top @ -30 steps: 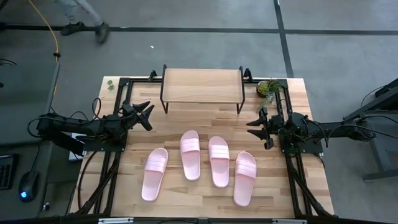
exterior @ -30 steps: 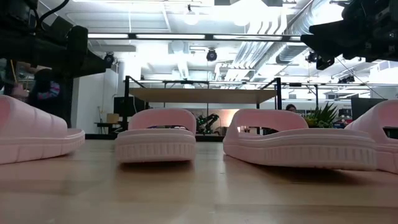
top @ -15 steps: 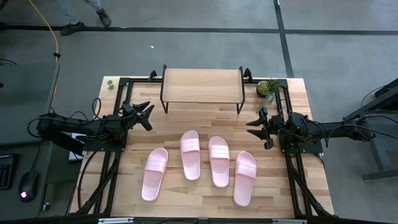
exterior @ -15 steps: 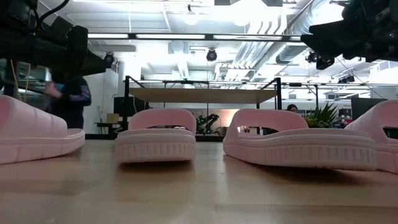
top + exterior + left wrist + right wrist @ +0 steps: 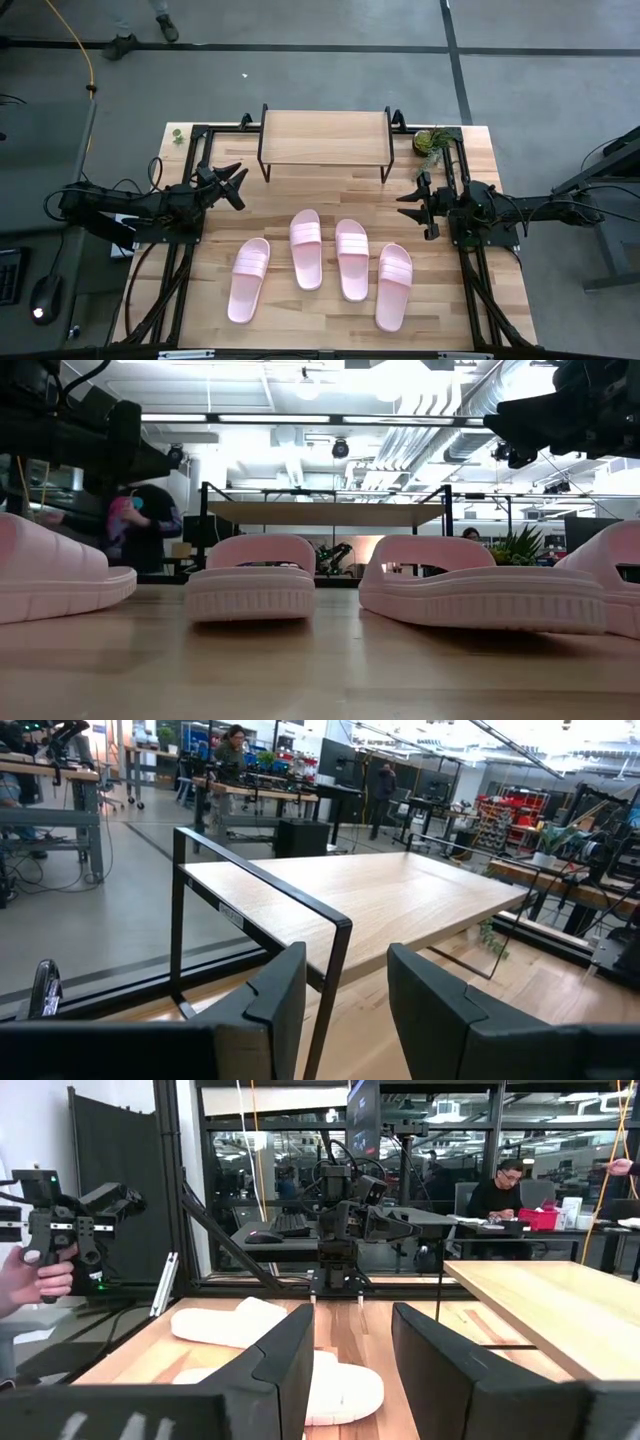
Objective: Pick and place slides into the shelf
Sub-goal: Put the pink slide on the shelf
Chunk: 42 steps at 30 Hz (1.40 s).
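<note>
Four pale pink slides (image 5: pixel 249 279) (image 5: pixel 306 248) (image 5: pixel 352 259) (image 5: pixel 393 286) lie sole-down in a loose row on the near half of the wooden table. The shelf (image 5: pixel 325 137), a light plank on thin black legs, stands at the table's far middle with nothing on top. My left gripper (image 5: pixel 235 185) hovers open at the left, between shelf and slides; its wrist view faces the shelf (image 5: pixel 390 900) past the left gripper (image 5: pixel 345 1010). My right gripper (image 5: pixel 410 205) hovers open at the right, and the right gripper (image 5: pixel 350 1370) faces the slides (image 5: pixel 230 1323).
A small potted plant (image 5: pixel 432 142) sits at the far right corner. Black frame rails (image 5: pixel 190 240) (image 5: pixel 470 250) run along both table sides under the arms. A person's hand (image 5: pixel 30 1280) with a handle shows beyond the left edge; people move in the room behind.
</note>
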{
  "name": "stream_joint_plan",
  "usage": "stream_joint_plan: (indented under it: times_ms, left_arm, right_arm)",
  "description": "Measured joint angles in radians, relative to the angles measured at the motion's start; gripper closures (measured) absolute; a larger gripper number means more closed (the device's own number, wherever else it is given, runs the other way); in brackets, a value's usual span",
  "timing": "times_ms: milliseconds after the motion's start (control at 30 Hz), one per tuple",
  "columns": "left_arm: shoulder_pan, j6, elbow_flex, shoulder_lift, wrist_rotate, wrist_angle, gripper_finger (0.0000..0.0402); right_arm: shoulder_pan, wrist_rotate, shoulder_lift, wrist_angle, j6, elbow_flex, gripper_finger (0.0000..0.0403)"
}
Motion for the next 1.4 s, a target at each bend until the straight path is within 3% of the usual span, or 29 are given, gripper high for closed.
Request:
stream_joint_plan:
  times_ms: [967,1400]
  left_arm:
    - [0.000,-0.207,0.000,0.000,0.365,-0.002,0.0273]
    - [0.000,-0.210,0.000,0.000,0.385,0.001,0.0273]
  right_arm:
    - [0.000,0.000,0.000,0.000,0.004,0.000,0.0275]
    - [0.000,-0.005,0.000,0.000,0.005,0.000,0.0275]
